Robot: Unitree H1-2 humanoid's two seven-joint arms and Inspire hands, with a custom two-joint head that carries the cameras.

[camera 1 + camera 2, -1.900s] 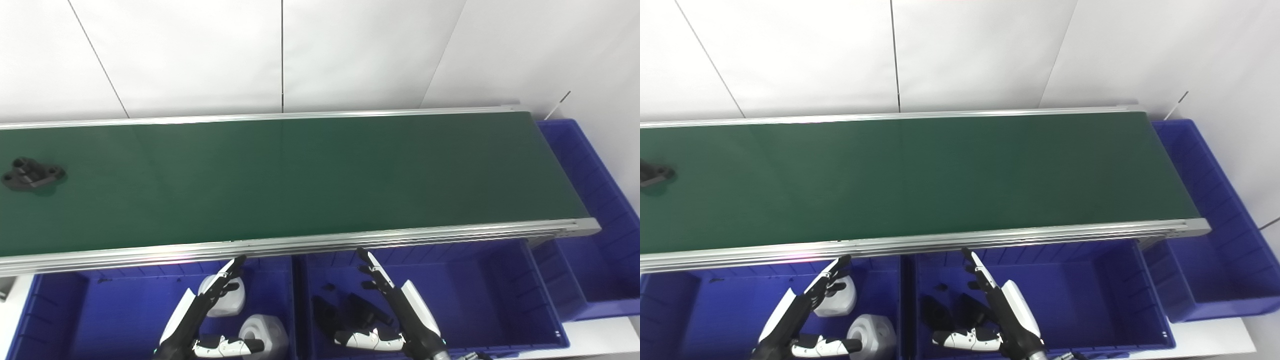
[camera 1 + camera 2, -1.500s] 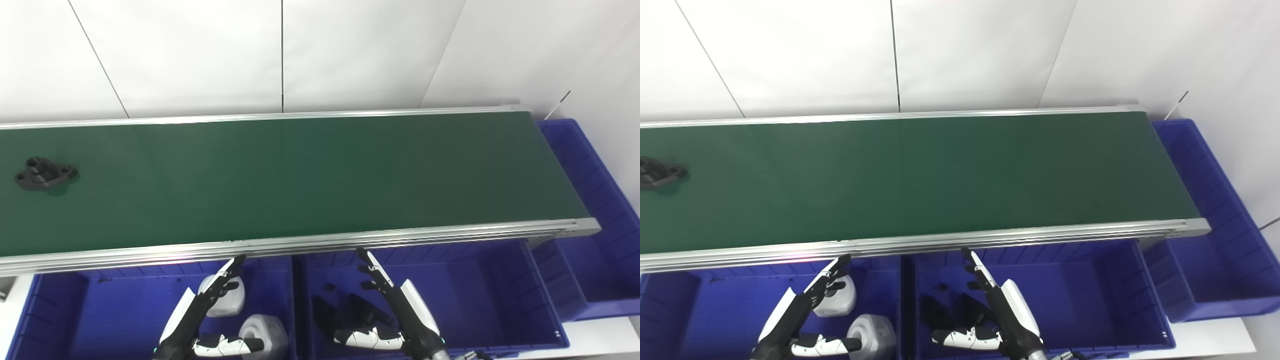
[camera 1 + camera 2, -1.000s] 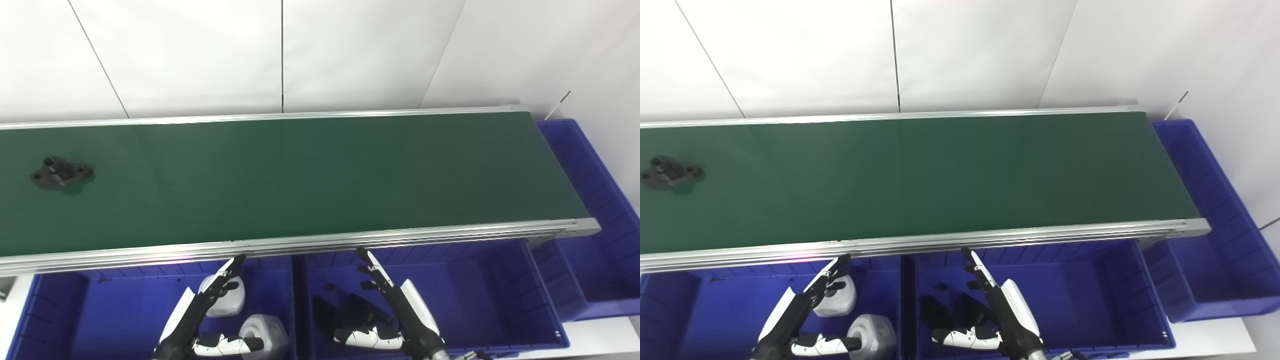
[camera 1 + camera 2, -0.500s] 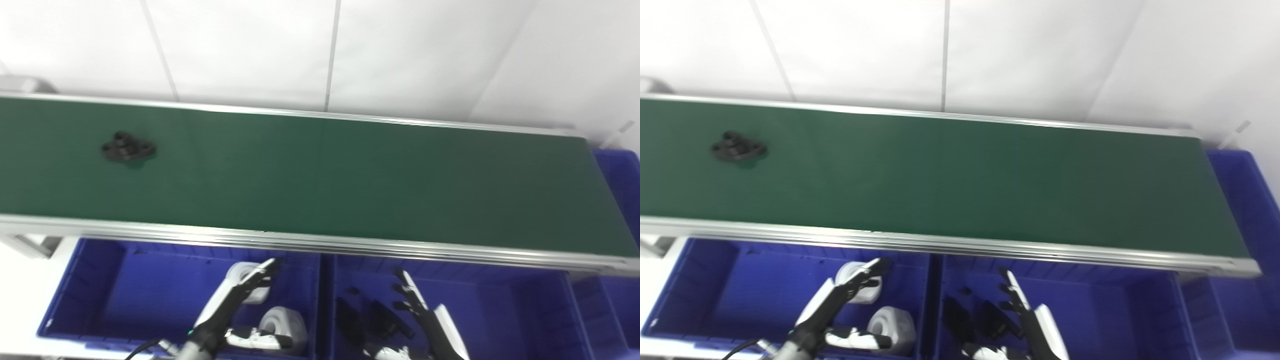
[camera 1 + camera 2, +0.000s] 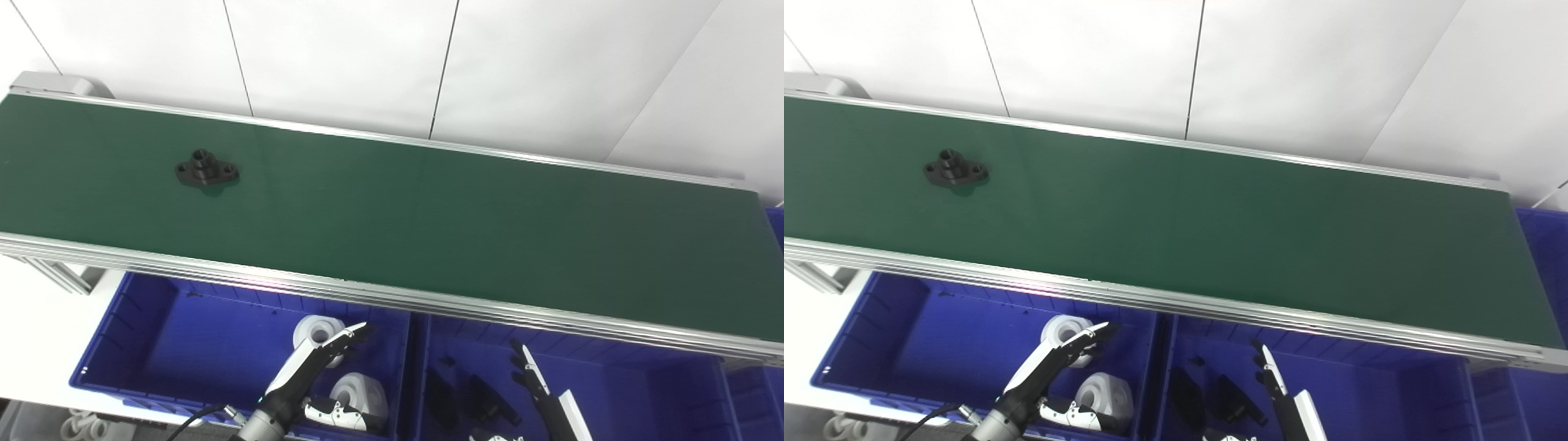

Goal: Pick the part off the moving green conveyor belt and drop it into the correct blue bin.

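A black flanged part (image 5: 206,172) with a raised hub and two holes lies on the green conveyor belt (image 5: 429,214), toward its left end; it also shows in the right eye view (image 5: 955,170). My left hand (image 5: 309,375) is open, fingers stretched out, low over the left blue bin (image 5: 141,343), far below the part. My right hand (image 5: 542,395) is open over the middle blue bin (image 5: 661,392), partly cut off by the bottom edge.
The left bin holds two white round parts (image 5: 318,332). The middle bin holds black parts (image 5: 484,401). A further blue bin (image 5: 1543,245) sits past the belt's right end. The aluminium belt rail (image 5: 392,297) runs above the bins. A white wall is behind.
The camera has turned left and tilted, so the whole picture shifted. The black part has travelled right along the belt. Both hands stay open and low over the bins.
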